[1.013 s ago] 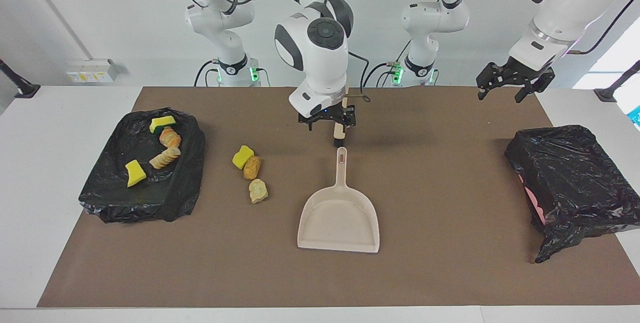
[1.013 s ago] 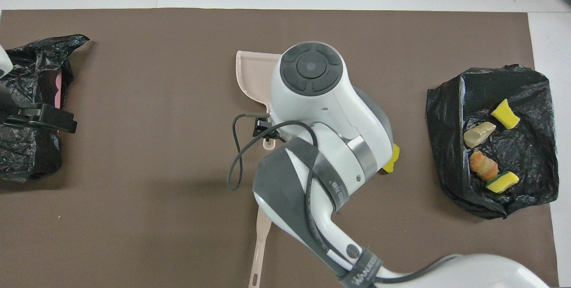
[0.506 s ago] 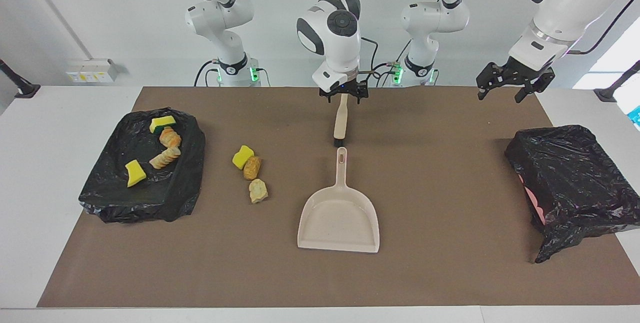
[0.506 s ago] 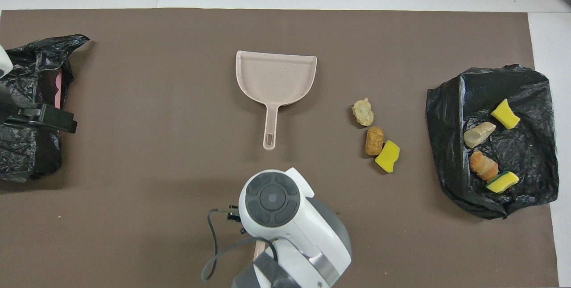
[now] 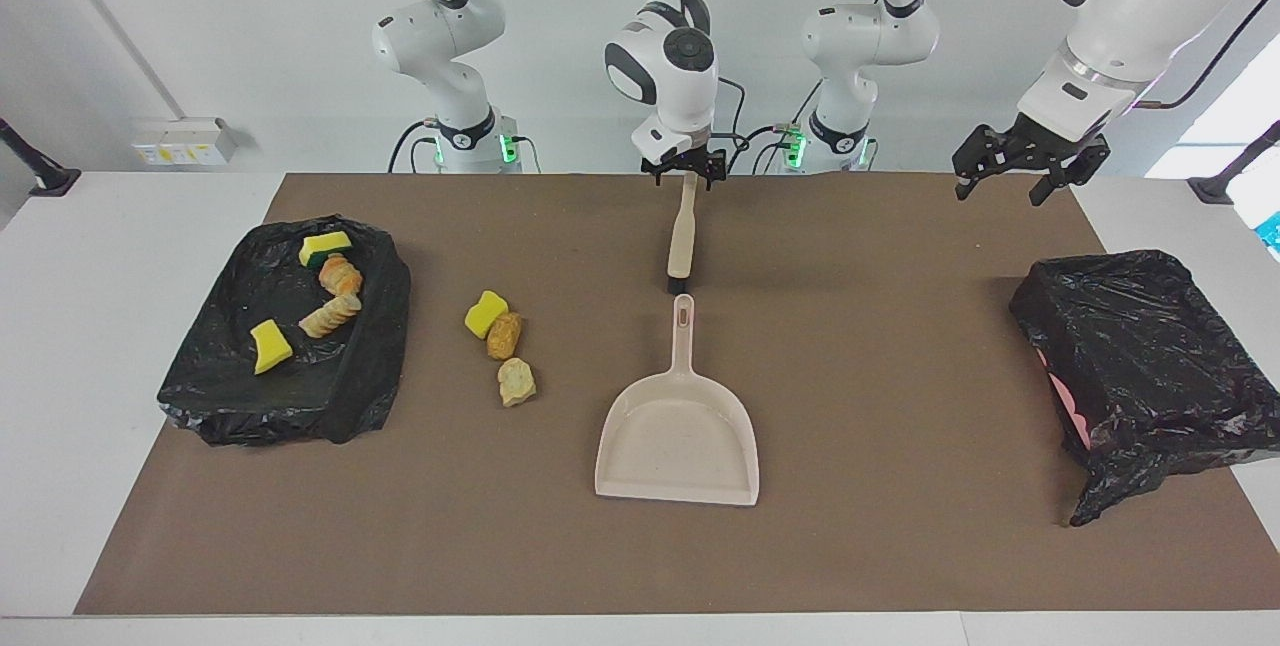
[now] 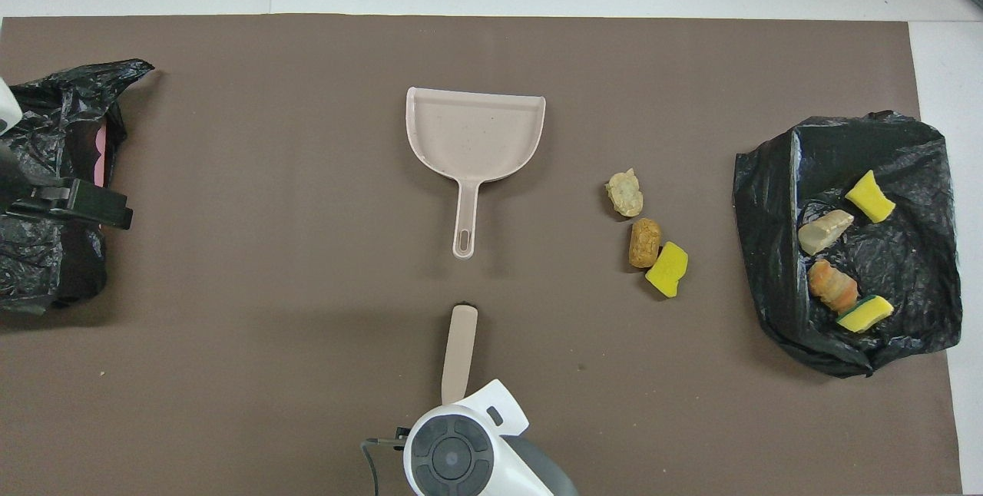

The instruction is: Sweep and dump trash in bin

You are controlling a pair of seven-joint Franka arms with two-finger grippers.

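Three pieces of trash lie on the brown mat: a yellow sponge, a brown lump and a beige lump. The beige dustpan lies flat with its handle toward the robots. Nearer the robots lies a beige brush, dark bristle end toward the dustpan. My right gripper hangs open over the brush's handle end, holding nothing. High above the black-bagged bin at the left arm's end, my left gripper waits open and empty.
A black-bagged bin at the right arm's end holds several pieces: sponges and crusty lumps. At the left arm's end a second black-bagged bin sits tilted, with pink showing.
My right arm has drawn back toward the robots, from over the brush's bristle end to its handle end. The brush, dustpan, trash and left arm have not moved.
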